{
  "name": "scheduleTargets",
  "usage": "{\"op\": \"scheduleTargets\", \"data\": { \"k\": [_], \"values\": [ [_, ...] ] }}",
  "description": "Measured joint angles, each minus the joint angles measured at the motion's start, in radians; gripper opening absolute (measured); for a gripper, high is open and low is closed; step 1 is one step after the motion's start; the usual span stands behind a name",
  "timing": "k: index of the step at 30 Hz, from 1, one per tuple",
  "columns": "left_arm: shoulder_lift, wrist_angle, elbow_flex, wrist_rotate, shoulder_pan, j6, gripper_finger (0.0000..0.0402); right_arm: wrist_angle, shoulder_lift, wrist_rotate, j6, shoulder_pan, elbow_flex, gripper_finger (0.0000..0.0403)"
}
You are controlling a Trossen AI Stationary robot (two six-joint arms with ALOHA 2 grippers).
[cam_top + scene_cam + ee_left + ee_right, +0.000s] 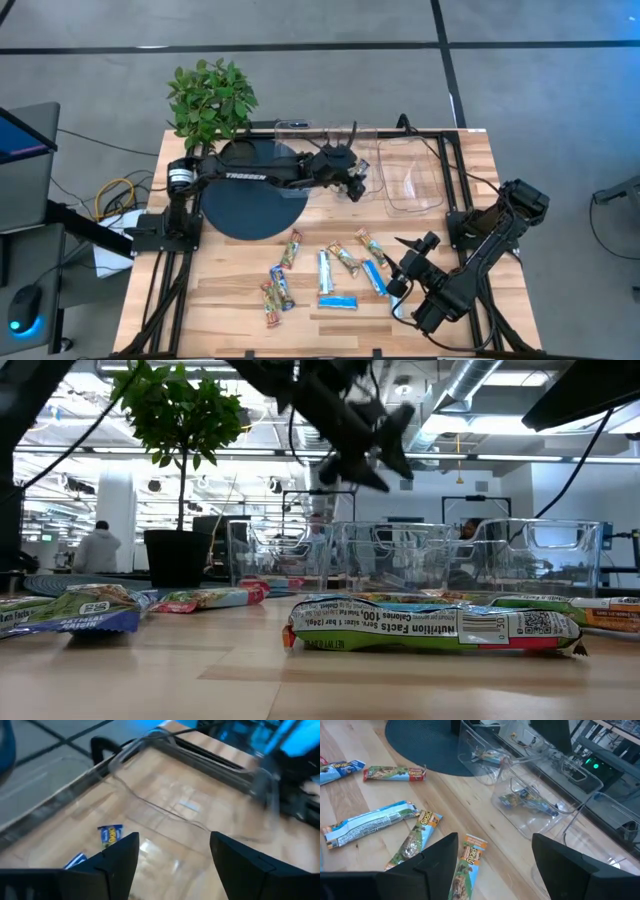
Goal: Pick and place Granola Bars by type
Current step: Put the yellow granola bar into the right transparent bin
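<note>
Granola Bars [430,625], left claw [354,186] above tubs [410,175]

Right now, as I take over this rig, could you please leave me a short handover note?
Left gripper: jaws open, empty, above the clear tubs at the table's far side.
Right gripper: jaws open, empty, beside the loose granola bars.
Done: a few bars lie in the tubs.
Left: roughly nine bars of mixed wrappers on the wooden table, still unsorted.

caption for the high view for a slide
Left gripper open above the clear tubs, right gripper open beside granola bars scattered on the wooden table.
</note>
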State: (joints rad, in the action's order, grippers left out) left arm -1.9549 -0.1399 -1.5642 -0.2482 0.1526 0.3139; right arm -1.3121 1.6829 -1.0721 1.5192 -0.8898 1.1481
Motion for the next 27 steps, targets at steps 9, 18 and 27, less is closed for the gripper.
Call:
{"op": "scheduleTargets", "data": {
  "k": [9, 18, 27],
  "values": [
    [0.173, -0.331, -0.001, -0.14, -0.195, -0.148, 0.0239, -0.001, 0.0, -0.001, -0.009, 0.0, 0.0, 0.0249],
    [0.205, -0.715, 0.002, -0.242, -0.428, -0.049, 0.0238, 0.027, 0.0, -0.004, -0.086, 0.002, 0.0, 0.0249],
    [0.204, -0.756, 0.156, -0.298, -0.578, 0.072, 0.0238, 0.045, 0.0, -0.031, -0.115, 0.028, 0.0, 0.0249]
  ]
}}
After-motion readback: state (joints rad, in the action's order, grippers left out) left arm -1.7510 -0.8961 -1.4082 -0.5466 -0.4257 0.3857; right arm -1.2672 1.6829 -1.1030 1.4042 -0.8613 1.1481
